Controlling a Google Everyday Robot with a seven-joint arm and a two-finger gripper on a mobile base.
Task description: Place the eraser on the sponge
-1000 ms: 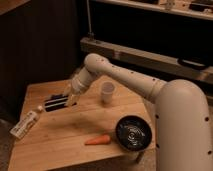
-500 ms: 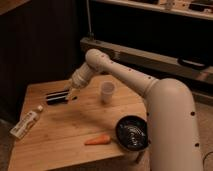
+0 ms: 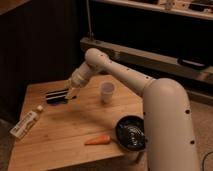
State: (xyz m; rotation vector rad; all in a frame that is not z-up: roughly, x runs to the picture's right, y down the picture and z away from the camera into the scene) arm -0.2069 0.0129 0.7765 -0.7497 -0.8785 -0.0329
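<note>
The gripper (image 3: 71, 93) is squeezed shut. It sits high at the right end of the eraser (image 3: 56, 95), at the back left of the wooden table (image 3: 75, 125). It pinches the eraser.

A moment ago the gripper was at the same end of the eraser. Now it has moved toward the back, and the arm (image 3: 115, 67) has not lifted. The eraser has moved with it. A bit of blue, the sponge, peeks out below it, but I cannot tell if the eraser lies on the sponge yet.

A white cup (image 3: 106, 92) stands near the arm. The white tube (image 3: 26, 125), carrot (image 3: 97, 140) and black bowl (image 3: 131, 133) are well apart. Nothing blocks the way.
</note>
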